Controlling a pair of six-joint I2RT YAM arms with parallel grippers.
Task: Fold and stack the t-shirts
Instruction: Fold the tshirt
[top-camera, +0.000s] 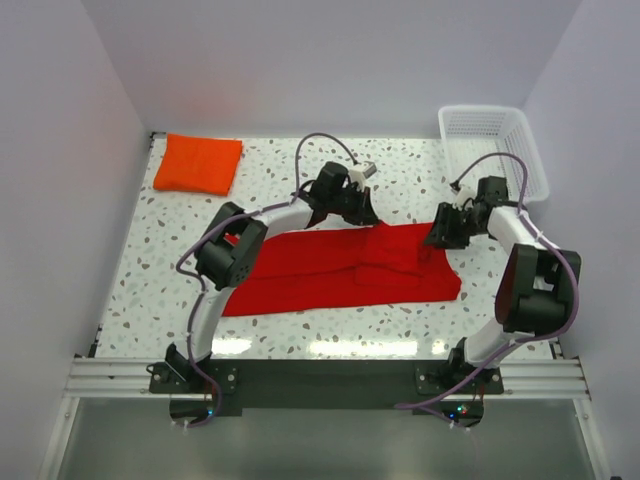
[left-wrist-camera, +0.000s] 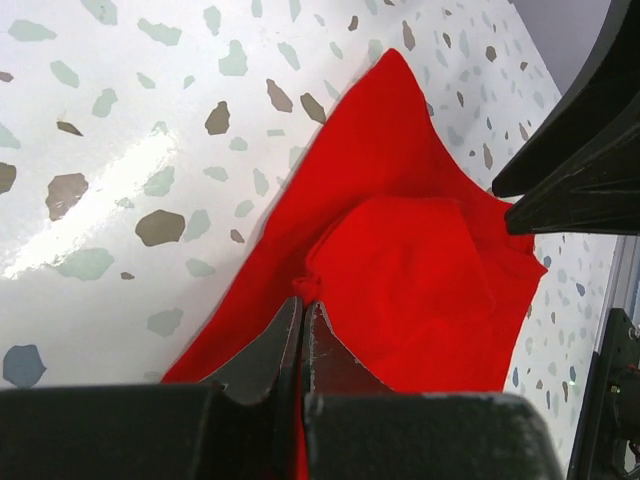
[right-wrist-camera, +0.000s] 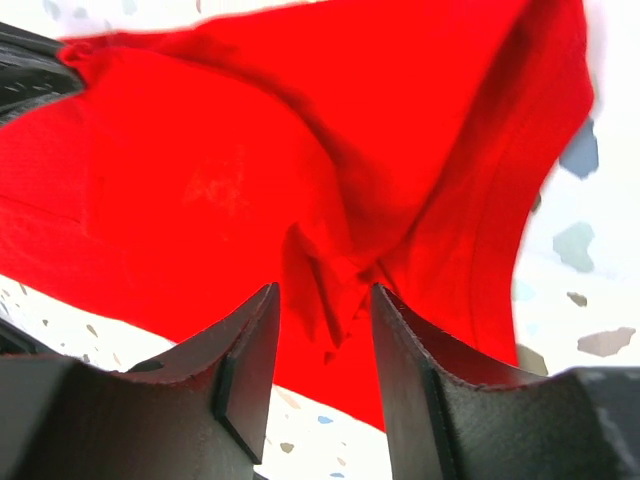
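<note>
A red t-shirt (top-camera: 320, 268) lies partly folded across the middle of the table, its right part doubled over. My left gripper (top-camera: 366, 212) is at the shirt's far edge; in the left wrist view it (left-wrist-camera: 303, 302) is shut on a small pinch of the red t-shirt (left-wrist-camera: 400, 260). My right gripper (top-camera: 437, 234) is at the shirt's right far corner; in the right wrist view it (right-wrist-camera: 322, 292) is open, with a bunched fold of the red t-shirt (right-wrist-camera: 330, 270) between the fingers. A folded orange t-shirt (top-camera: 198, 164) lies at the far left.
A white plastic basket (top-camera: 495, 148) stands at the far right corner. White walls close in the table on three sides. The right arm's black gripper body (left-wrist-camera: 575, 150) shows close by in the left wrist view.
</note>
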